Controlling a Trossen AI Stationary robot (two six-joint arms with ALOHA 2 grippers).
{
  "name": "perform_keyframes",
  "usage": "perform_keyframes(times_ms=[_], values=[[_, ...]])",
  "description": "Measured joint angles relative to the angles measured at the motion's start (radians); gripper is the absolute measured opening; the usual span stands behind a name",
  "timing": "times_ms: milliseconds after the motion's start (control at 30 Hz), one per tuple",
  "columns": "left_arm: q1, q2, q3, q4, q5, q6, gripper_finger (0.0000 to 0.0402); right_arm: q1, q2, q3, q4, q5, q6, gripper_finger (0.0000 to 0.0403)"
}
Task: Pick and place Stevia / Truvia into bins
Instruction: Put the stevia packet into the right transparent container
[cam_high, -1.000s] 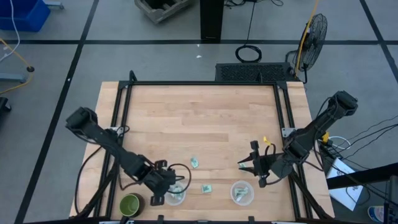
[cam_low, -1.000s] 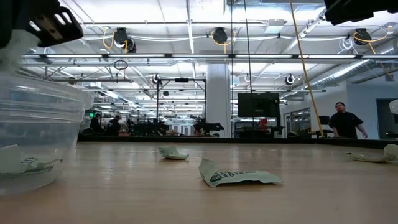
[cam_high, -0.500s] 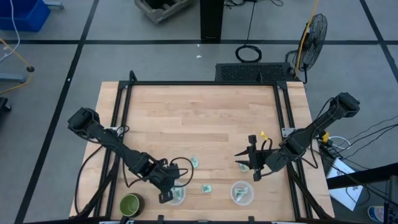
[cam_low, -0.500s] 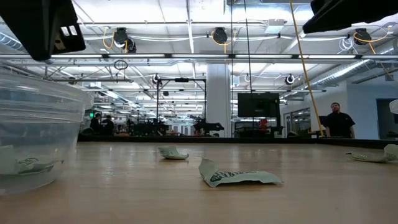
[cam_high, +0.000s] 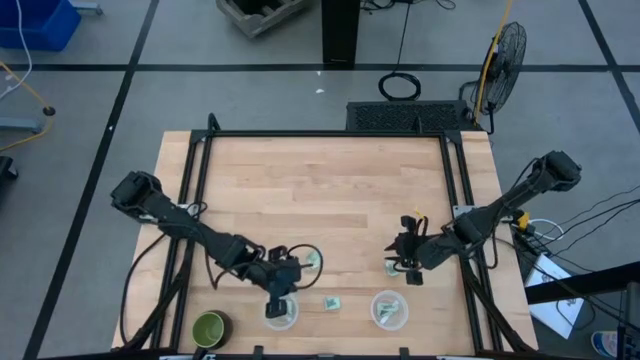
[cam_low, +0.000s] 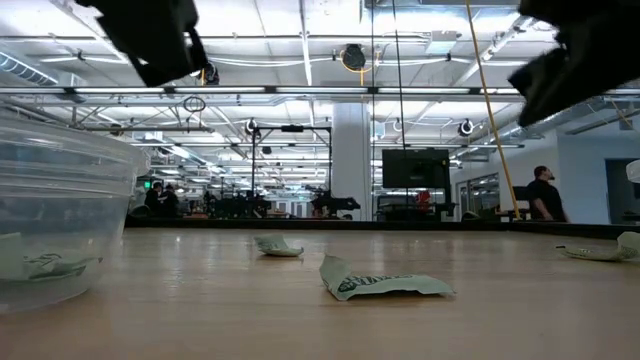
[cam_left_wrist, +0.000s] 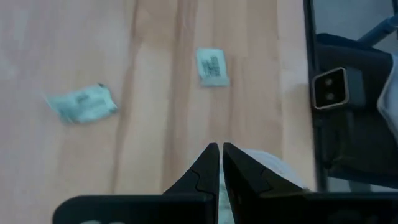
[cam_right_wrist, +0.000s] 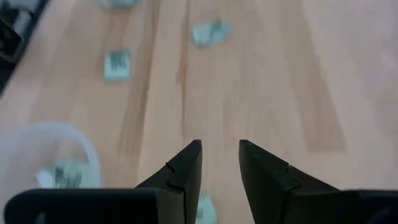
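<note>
The right gripper (cam_right_wrist: 219, 165), fingers slightly apart and empty, hovered over a thin, light, easily crumpled packet (cam_right_wrist: 205, 211) flat on the table (cam_high: 320, 190), probably best pinched by its raised edge.

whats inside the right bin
The right bin holds pale green packets, at least one, lying flat. The exact count can't be told, and nothing covers it.

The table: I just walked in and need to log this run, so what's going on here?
Two arms are sorting Stevia packets into bins. The left end effector, shut, is above the left bin. The right end effector, open, hovers over a packet. Two more packets lie loose on the table.
</note>
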Motion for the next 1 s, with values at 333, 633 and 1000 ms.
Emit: perform_keyframes(times_ms=[333, 633, 1000], values=[[0.077, 0.0, 0.0, 0.016, 0.0, 0.074, 0.0026, 0.003, 0.0, -0.146, 0.013, -0.207, 0.18, 0.0149], [0.107, 0.0, 0.0, 0.016, 0.0, 0.074, 0.0026, 0.047, 0.0, -0.301, 0.266, -0.207, -0.06, 0.0191], [0.107, 0.0, 0.0, 0.015, 0.0, 0.131, 0.0026, 0.054, 0.0, -0.487, 0.653, -0.203, -0.067, 0.0184]])
